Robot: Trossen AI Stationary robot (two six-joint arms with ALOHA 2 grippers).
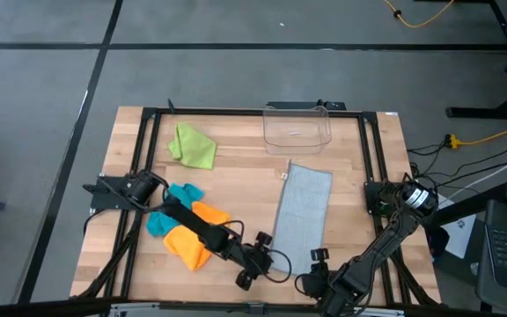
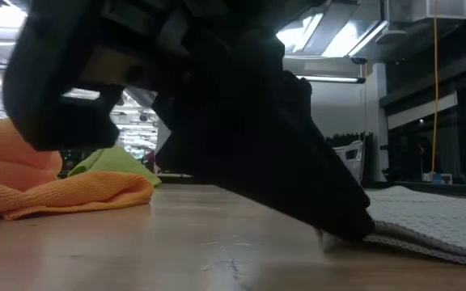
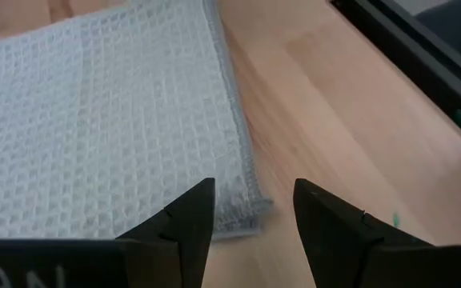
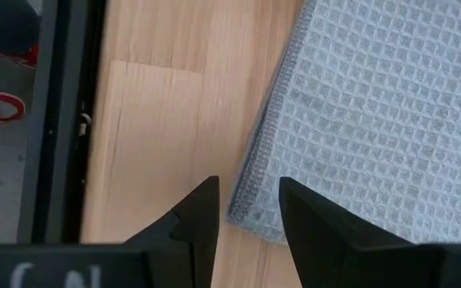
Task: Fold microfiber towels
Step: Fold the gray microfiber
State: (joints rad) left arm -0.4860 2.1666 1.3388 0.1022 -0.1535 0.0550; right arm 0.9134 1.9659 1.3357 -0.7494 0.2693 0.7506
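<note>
**Both claws at the near corners of the grey towel**

Wooden worktop (image 1: 236, 185) framed by black rails sits on a grey floor, with a clear plastic bin (image 1: 297, 128) at its far edge. A light grey waffle-weave microfiber towel (image 1: 304, 214) lies flat as a long strip just in front of the bin, running toward the near edge. The left claw (image 1: 255, 261) hovers at the strip's near left corner, its two dark fingers (image 3: 184, 228) parted with a clear gap and the towel's corner between them. The right claw (image 1: 315, 266) hangs at the near right corner, fingers likewise apart and empty, the towel's hem showing in the gap. A crumpled lime green cloth (image 1: 192, 145) rests toward the far left. A teal blue cloth (image 1: 172, 204) and an orange cloth (image 1: 192, 238) lie bunched together under the left arm
</note>
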